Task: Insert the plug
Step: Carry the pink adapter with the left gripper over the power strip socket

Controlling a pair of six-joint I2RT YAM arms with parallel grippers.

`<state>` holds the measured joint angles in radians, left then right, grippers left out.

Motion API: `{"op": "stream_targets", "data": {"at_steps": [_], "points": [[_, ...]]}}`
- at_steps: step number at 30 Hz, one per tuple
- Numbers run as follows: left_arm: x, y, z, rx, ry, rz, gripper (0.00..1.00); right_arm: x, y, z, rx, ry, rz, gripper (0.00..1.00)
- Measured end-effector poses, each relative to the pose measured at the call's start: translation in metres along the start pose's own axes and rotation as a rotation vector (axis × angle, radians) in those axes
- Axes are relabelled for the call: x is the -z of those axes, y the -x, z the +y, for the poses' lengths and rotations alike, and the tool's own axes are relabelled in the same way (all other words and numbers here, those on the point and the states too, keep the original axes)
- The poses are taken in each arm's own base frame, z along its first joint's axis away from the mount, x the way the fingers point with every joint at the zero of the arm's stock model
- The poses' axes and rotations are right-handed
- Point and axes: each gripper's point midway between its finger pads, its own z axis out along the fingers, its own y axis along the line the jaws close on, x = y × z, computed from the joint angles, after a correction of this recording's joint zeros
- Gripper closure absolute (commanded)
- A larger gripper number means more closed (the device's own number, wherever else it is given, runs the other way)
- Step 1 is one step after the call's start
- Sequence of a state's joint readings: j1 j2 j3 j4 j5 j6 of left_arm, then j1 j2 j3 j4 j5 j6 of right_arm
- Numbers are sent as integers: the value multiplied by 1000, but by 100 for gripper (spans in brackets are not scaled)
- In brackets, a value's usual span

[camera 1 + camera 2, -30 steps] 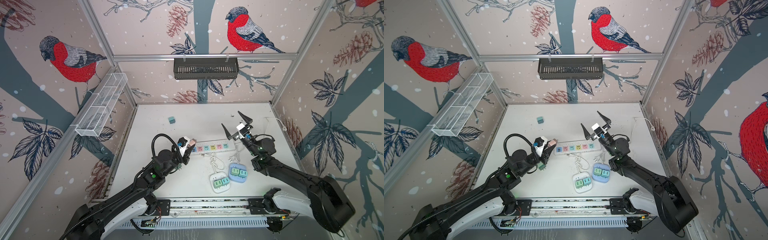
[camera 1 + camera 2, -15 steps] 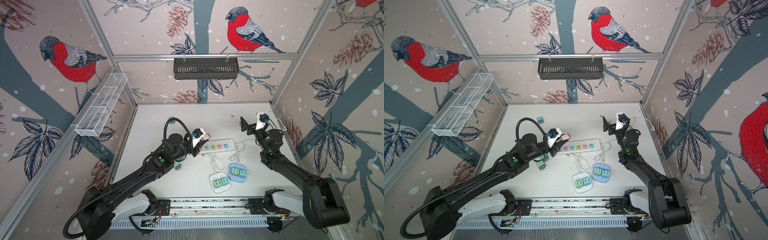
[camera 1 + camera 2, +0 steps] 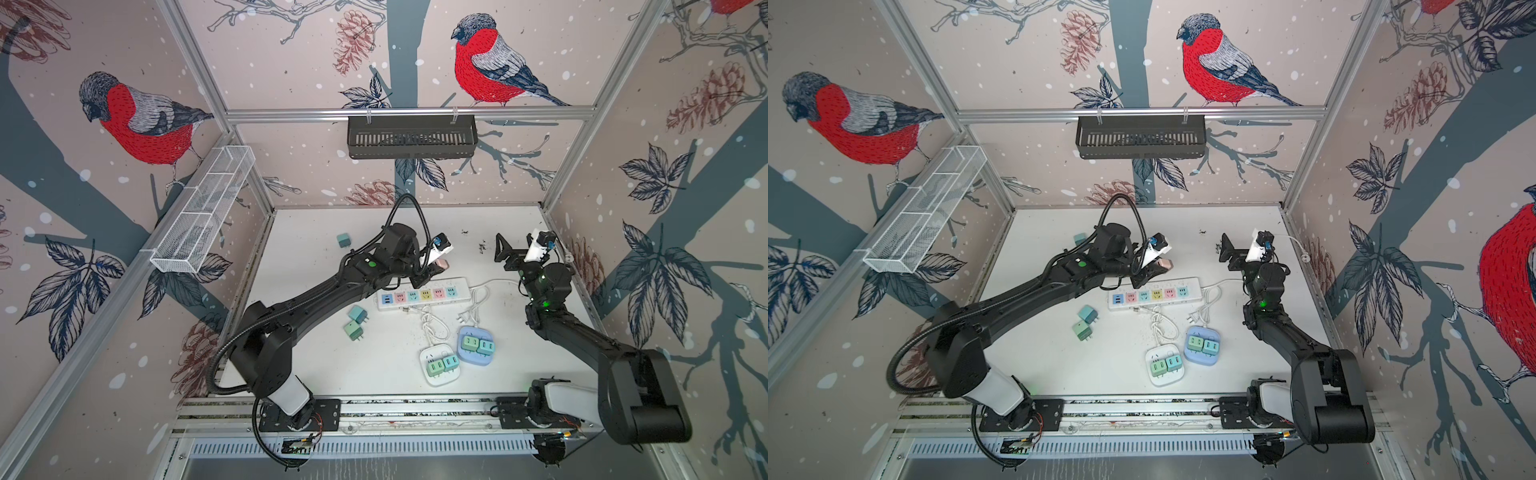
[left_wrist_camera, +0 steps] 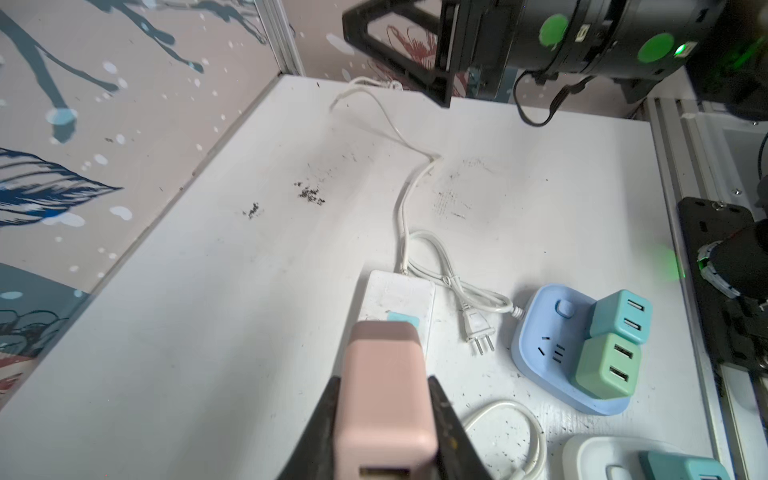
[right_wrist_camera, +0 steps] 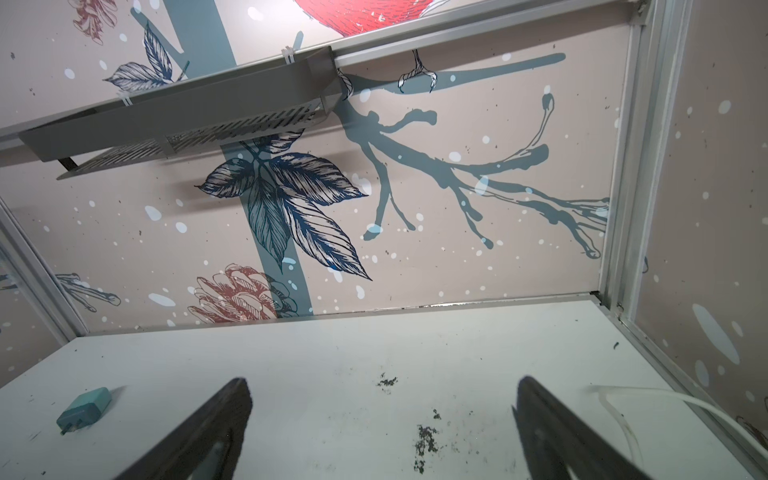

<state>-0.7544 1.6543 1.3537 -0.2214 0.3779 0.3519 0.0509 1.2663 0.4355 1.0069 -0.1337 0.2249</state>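
Left wrist view: left gripper (image 4: 383, 379) is clamped on the pink plug (image 4: 384, 399), one finger on each side face. The plug is in the air over the end of the white power strip (image 4: 399, 295); in a top view it sits just behind the strip's back edge. Its prongs are hidden.

Risks:
- With the prongs out of sight, their line-up with a socket cannot be checked. An offset descent would likely jam on the strip's face.
- The smooth plug sides may let it tilt in the grip under push.
- Nothing holds the strip, so it may slide or tip on the table (image 4: 187, 332).

Pose: the left arm is stretched diagonally from its base, wrist bent down over the strip. The right gripper (image 5: 384, 382) is spread wide and empty, raised near the right wall and facing the back wall.
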Motion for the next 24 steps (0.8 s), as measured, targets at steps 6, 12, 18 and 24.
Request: {"op": "stream_targets", "data": {"at_steps": [6,12,18,24], "points": [[-46,-20,4,21,-69,161,100,-4,-8,-6,-11,-16,23,0],[-87,-34,-1,18,-111,294,100,-8,-11,-11,-18,-27,32,0],[-119,-44,-13,-30,-126,419,100,-11,-14,-16,-38,-28,42,0],[-122,-54,-3,-35,-87,518,100,-10,-14,-20,-45,-34,44,0]]}}
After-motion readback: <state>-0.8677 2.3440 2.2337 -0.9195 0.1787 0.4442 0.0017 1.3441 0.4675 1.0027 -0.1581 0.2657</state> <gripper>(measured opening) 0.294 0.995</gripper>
